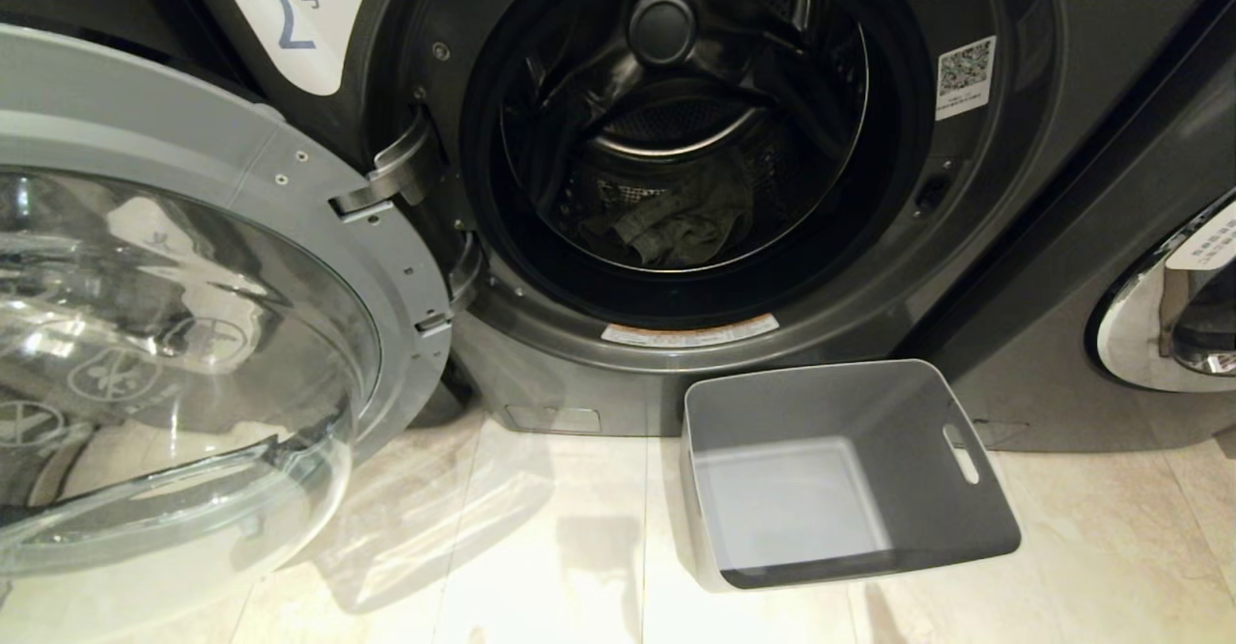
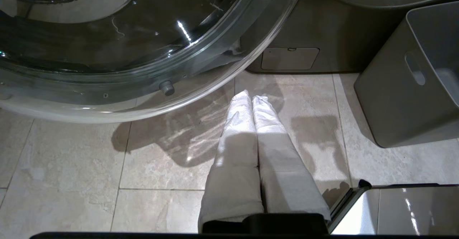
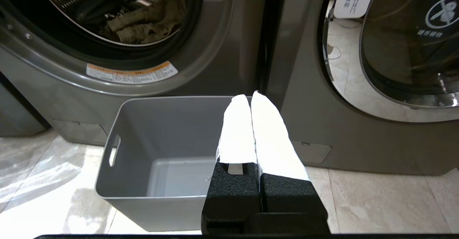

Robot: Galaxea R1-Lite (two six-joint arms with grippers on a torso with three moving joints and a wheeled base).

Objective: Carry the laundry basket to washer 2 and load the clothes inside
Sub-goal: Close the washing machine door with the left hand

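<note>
The door (image 1: pixel 174 335) stands swung open at left. The left gripper (image 2: pixel 252 97), fingers pressed together and empty, hangs over the floor (image 2: pixel 89 160) near it. The clothes (image 1: pixel 676 224) lie in washer 2's drum (image 1: pixel 676 113). The basket (image 1: pixel 966 518) sits below, right of centre. The right gripper (image 3: pixel 250 97), closed and empty, hangs above the basket's near right side.

Floor (image 1: pixel 541 547): pale stone-look tiles with thin grout lines. Standing directly on it: the laundry basket (image 1: pixel 975 490), grey plastic, upright, close before the washer (image 1: pixel 541 374); the washer's dark grey base meets the tiles behind.
</note>
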